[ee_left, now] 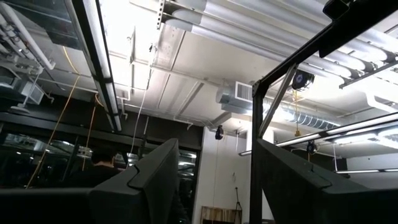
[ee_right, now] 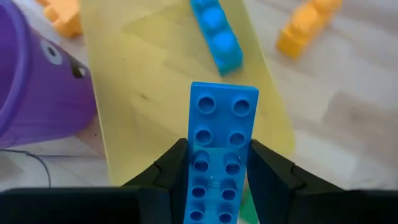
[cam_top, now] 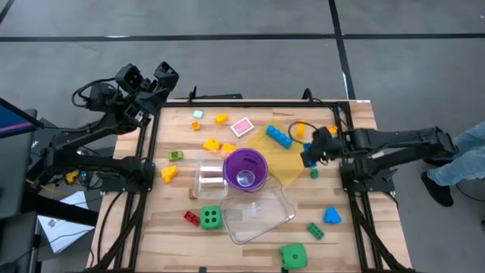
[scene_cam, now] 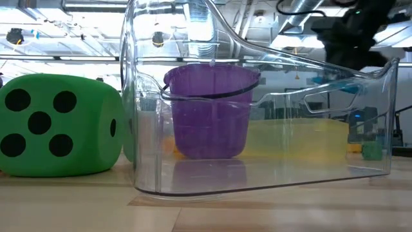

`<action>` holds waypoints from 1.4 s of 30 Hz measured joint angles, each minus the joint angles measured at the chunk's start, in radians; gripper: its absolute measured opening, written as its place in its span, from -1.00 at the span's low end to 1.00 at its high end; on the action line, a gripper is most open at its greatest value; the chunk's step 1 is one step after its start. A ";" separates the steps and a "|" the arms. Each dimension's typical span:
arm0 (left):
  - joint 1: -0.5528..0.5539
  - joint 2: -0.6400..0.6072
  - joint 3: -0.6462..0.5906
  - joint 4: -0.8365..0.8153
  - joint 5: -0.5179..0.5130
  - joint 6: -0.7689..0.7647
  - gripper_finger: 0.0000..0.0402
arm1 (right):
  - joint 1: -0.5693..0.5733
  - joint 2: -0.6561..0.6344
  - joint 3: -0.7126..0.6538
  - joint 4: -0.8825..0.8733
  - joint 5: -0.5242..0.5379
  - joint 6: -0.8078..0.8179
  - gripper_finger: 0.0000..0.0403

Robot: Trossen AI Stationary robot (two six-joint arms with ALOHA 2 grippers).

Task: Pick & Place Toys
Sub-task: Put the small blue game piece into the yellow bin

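1. Although many things are in view, no brand, label or writing can be read on any of them.
2. Table point(cam_top: 258, 227): wooden slats; only the right arm reaches over it.
3. Tub point(scene_cam: 270, 167): clear, lying near the table's front edge; in the low view it fills most of the frame and blurs what lies behind it.
4. Tray point(cam_top: 284, 163): yellow, translucent, flat, beside the cup; a blue brick point(cam_top: 278, 136) rests on it.
5. Cup point(cam_top: 245, 168): purple, upright; its contents cannot be made out.
6. Dice: one point(cam_top: 211, 218) just beside the tub, the other point(cam_top: 294, 255) at the front edge.
7. Left gripper point(cam_top: 148, 80): raised beyond the table's far left corner, pointing at the ceiling; jaws apart, holding nothing.
8. Right gripper point(ee_right: 214, 186): above the tray's right edge; jaws closed on a long blue brick point(ee_right: 217, 162), stud holes showing, its lower end hidden.
9. Small toys: orange point(cam_top: 211, 144), yellow point(cam_top: 168, 173), red point(cam_top: 191, 218), green point(cam_top: 315, 230) and pink point(cam_top: 242, 127) pieces lie scattered over the table.
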 joint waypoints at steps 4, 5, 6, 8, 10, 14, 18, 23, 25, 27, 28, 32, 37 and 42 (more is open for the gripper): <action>0.000 0.000 0.000 0.000 0.000 0.000 0.02 | -0.144 0.000 0.000 0.063 -0.080 -0.271 -0.39; -0.001 0.000 0.000 0.000 0.000 0.000 0.02 | -0.178 0.000 0.000 0.069 -0.098 -0.329 -0.39; -0.005 0.000 0.000 0.000 0.000 0.000 0.02 | -0.211 0.000 0.000 0.076 -0.117 -0.383 -0.39; -0.013 0.000 0.000 -0.001 0.000 0.003 0.02 | -0.273 0.000 0.000 0.091 -0.159 -0.474 -0.39; -0.023 0.000 0.000 -0.001 0.001 0.020 0.02 | -0.327 0.007 0.000 0.108 -0.195 -0.549 -0.39; -0.054 0.000 0.000 -0.004 0.002 0.043 0.02 | -0.403 0.044 0.000 0.130 -0.252 -0.662 -0.39; -0.084 0.000 0.000 -0.010 0.002 0.069 0.02 | -0.435 0.104 0.000 0.161 -0.318 -0.746 -0.39; -0.100 0.000 0.000 -0.016 0.002 0.082 0.02 | -0.429 0.182 0.000 0.163 -0.339 -0.800 -0.35; -0.103 0.000 0.000 -0.017 0.002 0.082 0.02 | -0.431 0.206 0.000 0.159 -0.339 -0.804 -0.34; -0.104 0.000 0.000 -0.017 0.002 0.082 0.02 | -0.431 0.227 0.000 0.154 -0.339 -0.804 -0.34; -0.104 0.000 0.000 -0.017 0.002 0.082 0.02 | -0.431 0.236 0.000 0.152 -0.339 -0.807 -0.34; -0.104 0.000 0.000 -0.017 0.001 0.083 0.02 | -0.431 0.275 0.000 0.152 -0.339 -0.811 -0.34; -0.104 0.000 0.000 -0.034 0.001 0.084 0.02 | -0.431 0.314 0.000 0.152 -0.339 -0.811 -0.33; -0.104 0.000 0.000 -0.049 0.000 0.090 0.02 | -0.431 0.330 0.000 0.153 -0.339 -0.814 -0.33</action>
